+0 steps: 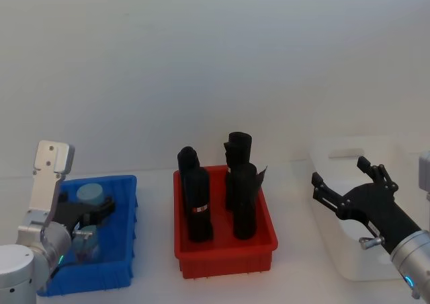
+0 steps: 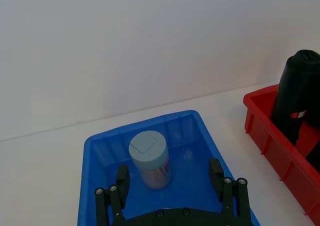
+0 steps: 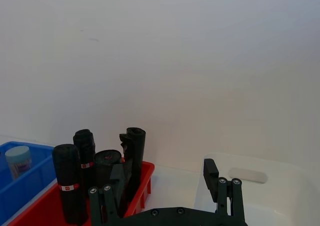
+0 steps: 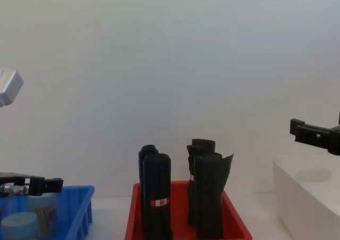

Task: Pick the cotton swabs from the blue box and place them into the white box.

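The blue box (image 1: 124, 200) sits at the left and holds two cotton swab tubs with pale grey-blue lids, one farther back (image 1: 89, 194) and one nearer (image 1: 85, 241). My left gripper (image 1: 96, 213) is down inside the blue box and open. In the left wrist view the far tub (image 2: 149, 158) stands upright just ahead of the fingers (image 2: 216, 172), untouched. The white box (image 1: 349, 203) stands at the right. Over its near left part hovers my right gripper (image 1: 339, 171), open and holding nothing.
A red bin (image 1: 225, 253) with several tall black rolls (image 1: 195, 196) stands between the two boxes. In the right wrist view the rolls (image 3: 80, 171) rise well above the red rim. A pale wall runs behind the table.
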